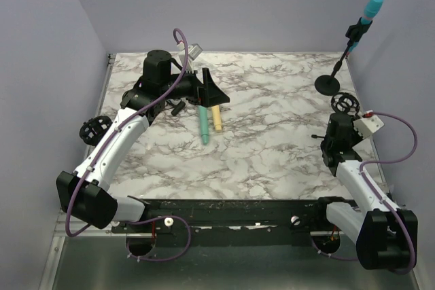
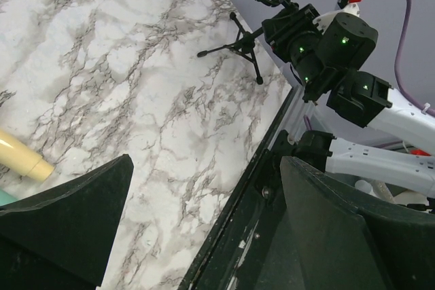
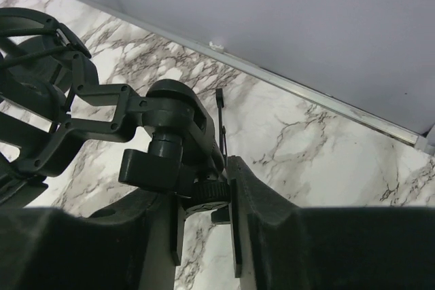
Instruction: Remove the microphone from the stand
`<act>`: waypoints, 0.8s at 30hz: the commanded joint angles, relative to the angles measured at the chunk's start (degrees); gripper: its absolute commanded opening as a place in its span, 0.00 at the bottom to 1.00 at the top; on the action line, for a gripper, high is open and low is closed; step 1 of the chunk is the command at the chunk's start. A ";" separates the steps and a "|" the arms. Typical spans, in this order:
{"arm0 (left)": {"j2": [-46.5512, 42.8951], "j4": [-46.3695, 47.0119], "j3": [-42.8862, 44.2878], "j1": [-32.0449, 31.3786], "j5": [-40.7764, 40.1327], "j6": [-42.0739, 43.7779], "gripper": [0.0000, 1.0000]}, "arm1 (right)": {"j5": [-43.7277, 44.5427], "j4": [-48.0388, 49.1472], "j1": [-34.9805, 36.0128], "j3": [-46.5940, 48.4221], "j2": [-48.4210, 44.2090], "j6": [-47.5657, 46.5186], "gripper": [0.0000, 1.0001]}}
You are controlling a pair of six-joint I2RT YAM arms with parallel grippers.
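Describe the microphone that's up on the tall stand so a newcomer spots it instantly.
Go to the far right corner of the white marble table, where a thin black stand with a round base rises. The turquoise-headed microphone is clipped at its top, unlike the green stick and cream stick lying flat mid-table.

Table point(image 1: 272, 147), contents:
- Two loose microphones lying side by side left of centre, one point(image 1: 203, 127) left of the other point(image 1: 215, 119).
- Upright stand point(image 1: 329, 84) at the far right corner, clipped microphone point(image 1: 372, 6) on top.
- Tripod mount point(image 1: 344, 103) just before it, between the right gripper point(image 3: 204, 212) fingers.
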 commanded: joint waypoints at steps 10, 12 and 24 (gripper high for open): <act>-2.81 0.45 -0.02 -0.24 0.37 0.52 0.94 | -5.65 0.64 -2.10 -0.78 -5.96 -3.80 0.83; -2.92 0.52 -0.03 -0.24 0.63 0.36 0.94 | -7.71 -1.80 -2.10 -0.16 -7.39 -2.63 0.93; -2.75 -0.18 0.26 -0.24 0.04 1.07 0.94 | -22.60 -21.89 -2.10 5.79 -16.99 6.31 1.00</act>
